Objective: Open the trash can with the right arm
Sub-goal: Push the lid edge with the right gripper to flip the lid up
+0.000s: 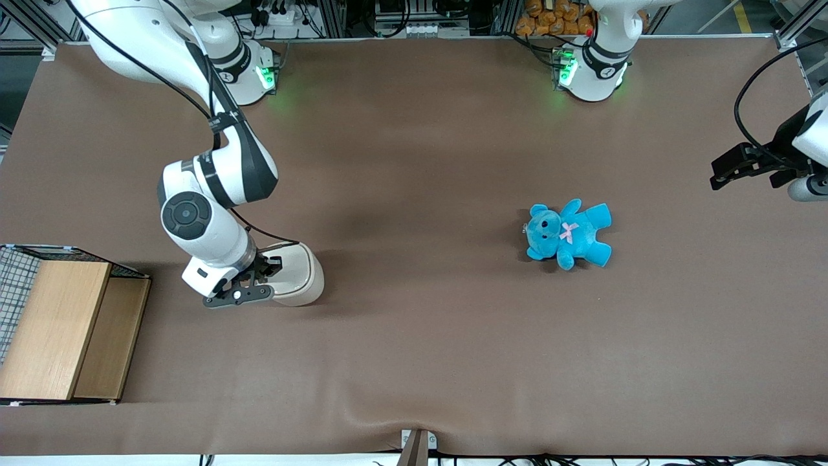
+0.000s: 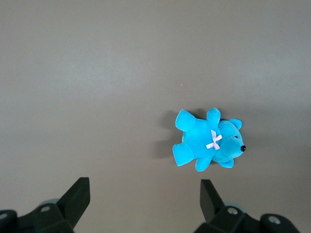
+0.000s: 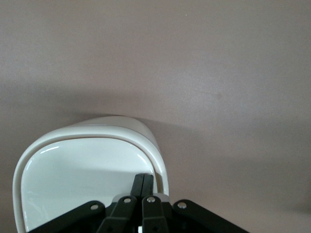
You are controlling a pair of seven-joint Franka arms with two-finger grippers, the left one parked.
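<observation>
The cream-white trash can (image 1: 299,275) stands on the brown table toward the working arm's end. The right arm (image 1: 213,188) reaches down over it. My gripper (image 1: 265,275) is shut with nothing between its fingers, and sits right over the can's flat lid (image 3: 87,179) near the lid's edge. In the right wrist view the two black fingers (image 3: 144,184) are pressed together just above the lid, by the rounded rim (image 3: 158,160). The lid lies flat. I cannot tell whether the fingertips touch it.
A wooden box with wire mesh (image 1: 58,327) stands at the working arm's end of the table, close beside the arm's wrist. A blue teddy (image 1: 568,233) lies toward the parked arm's end; it also shows in the left wrist view (image 2: 209,143).
</observation>
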